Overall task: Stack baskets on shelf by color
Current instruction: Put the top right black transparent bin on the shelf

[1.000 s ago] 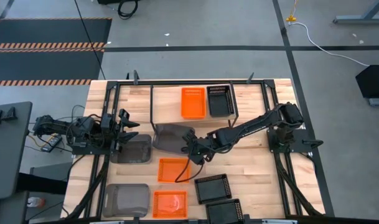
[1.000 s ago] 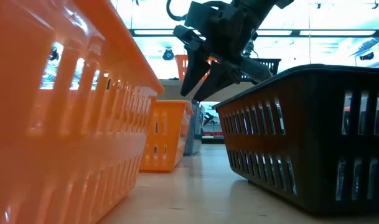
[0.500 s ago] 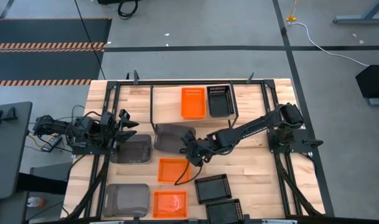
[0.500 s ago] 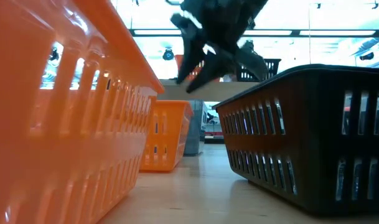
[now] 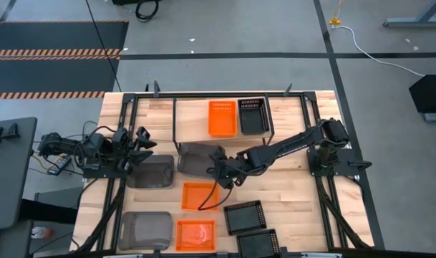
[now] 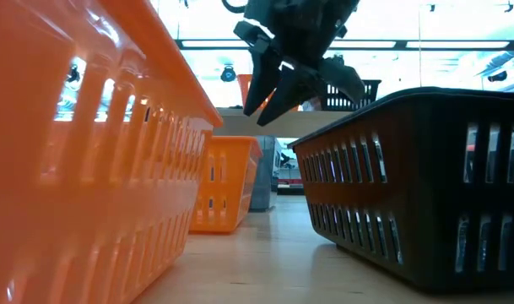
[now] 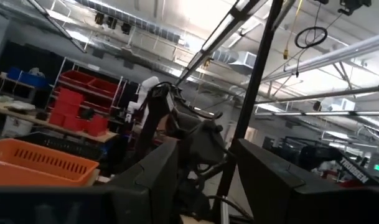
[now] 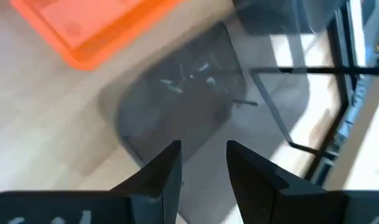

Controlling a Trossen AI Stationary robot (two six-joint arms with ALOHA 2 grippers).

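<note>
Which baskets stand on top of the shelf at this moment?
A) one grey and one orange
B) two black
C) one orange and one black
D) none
C: in the high view one orange basket and one black basket sit side by side on the shelf; the grey baskets lie lower, on the table.

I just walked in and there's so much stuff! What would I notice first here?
Probably the bright orange baskets: one up on the shelf at, two more low on the table at and. Next, the long right arm stretching to the middle, its right gripper open over a smoky grey basket in front of the shelf.
</note>
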